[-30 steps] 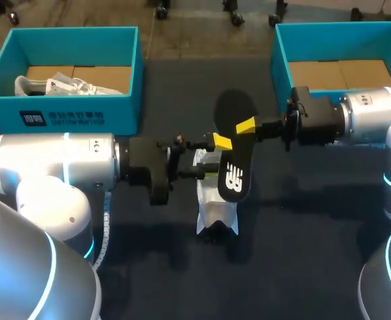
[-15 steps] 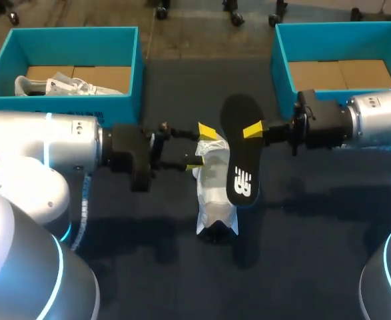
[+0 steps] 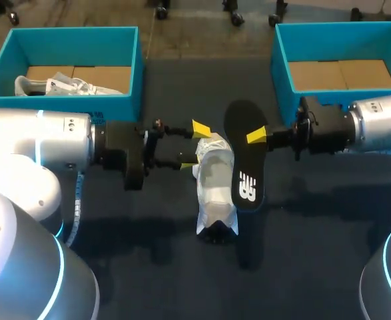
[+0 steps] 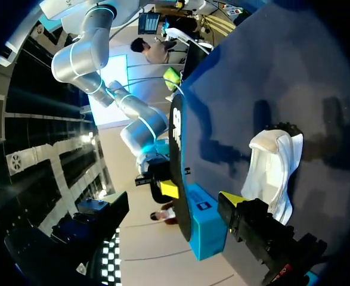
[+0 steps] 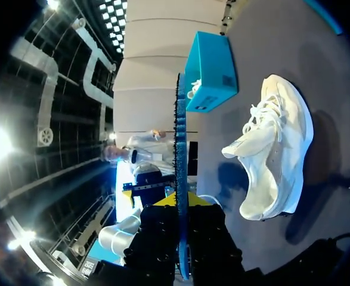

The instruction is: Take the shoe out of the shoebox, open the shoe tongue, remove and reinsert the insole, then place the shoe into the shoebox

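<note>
The white shoe (image 3: 215,190) lies on the dark table (image 3: 315,260), between the two arms and outside both boxes. The right claw (image 3: 256,136) is clamped on the black insole (image 3: 244,167) at its edge and holds it clear of the table, just beside the shoe; the wrist view shows it edge-on between the fingers. That hold probably keeps the insole free to be aimed back into the shoe. The left claw (image 3: 194,148) stands with its fingers apart in the air beside the insole, well above the shoe and not touching it. The right box (image 3: 282,63) looks ready for the shoe. The left box (image 3: 68,103) holds another shoe (image 3: 62,85).
</note>
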`<state>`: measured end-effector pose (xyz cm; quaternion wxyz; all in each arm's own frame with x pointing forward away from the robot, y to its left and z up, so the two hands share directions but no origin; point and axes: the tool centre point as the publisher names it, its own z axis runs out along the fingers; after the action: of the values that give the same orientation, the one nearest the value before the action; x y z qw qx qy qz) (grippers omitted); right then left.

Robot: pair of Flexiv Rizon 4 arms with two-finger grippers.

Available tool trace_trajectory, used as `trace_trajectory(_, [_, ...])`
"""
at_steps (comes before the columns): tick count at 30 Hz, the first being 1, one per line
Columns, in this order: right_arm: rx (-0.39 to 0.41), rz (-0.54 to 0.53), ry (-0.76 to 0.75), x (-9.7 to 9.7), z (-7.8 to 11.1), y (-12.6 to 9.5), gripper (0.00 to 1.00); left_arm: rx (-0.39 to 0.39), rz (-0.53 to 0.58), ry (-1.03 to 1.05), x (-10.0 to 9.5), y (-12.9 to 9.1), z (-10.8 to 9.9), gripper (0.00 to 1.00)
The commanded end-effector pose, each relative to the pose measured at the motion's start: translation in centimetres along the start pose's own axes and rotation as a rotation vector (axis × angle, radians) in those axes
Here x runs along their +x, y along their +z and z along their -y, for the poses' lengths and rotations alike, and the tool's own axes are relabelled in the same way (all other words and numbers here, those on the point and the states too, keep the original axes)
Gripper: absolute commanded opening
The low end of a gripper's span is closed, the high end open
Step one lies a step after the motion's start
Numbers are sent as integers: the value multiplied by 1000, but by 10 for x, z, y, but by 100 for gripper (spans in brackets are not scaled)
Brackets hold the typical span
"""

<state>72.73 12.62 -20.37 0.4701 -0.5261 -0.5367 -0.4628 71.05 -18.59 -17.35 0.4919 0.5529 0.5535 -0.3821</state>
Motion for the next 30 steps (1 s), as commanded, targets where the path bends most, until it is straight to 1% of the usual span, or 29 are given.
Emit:
trace_trajectory(1, [2, -1, 1, -2, 0, 2, 0, 8, -120, 2, -16, 0, 0, 100])
trace_trajectory(2, [3, 0, 0, -2, 0, 2, 0, 13, -131, -28, -17, -1, -1, 100])
trace_trajectory(3, [4, 1, 0, -2, 0, 2, 0, 10, -145, -14, -19, -2, -2, 100])
trace_trajectory(4, [6, 2, -1, -1, 0, 3, 0, 16, -183, -29, -19, -2, -3, 100])
trace_trajectory(9, [6, 3, -7, -3, 1, 5, 0, 30, -266, -40, -24, -1, -7, 100])
trace_trajectory(15, [4, -3, -13, -6, 1, 9, 0, 37, -393, -69, -38, 1, -9, 100])
trace_trajectory(17, [3, -7, -18, -8, 1, 12, 0, 48, -458, -82, -45, 1, -9, 100])
trace_trajectory(19, [4, -13, -23, -11, 1, 15, 0, 53, -536, -107, -51, 3, -12, 100])
trace_trajectory(23, [5, -21, -31, -13, 2, 19, 0, 55, -620, -117, -58, 8, -15, 100])
trace_trajectory(26, [5, -23, -33, -13, 2, 20, 0, 45, -652, -118, -61, 13, -19, 100])
trace_trajectory(28, [2, -24, -37, -14, 3, 21, 0, 37, -703, -162, -63, 17, -22, 100])
trace_trajectory(30, [1, -25, -38, -14, 4, 22, 0, 41, -731, -179, -64, 18, -23, 100])
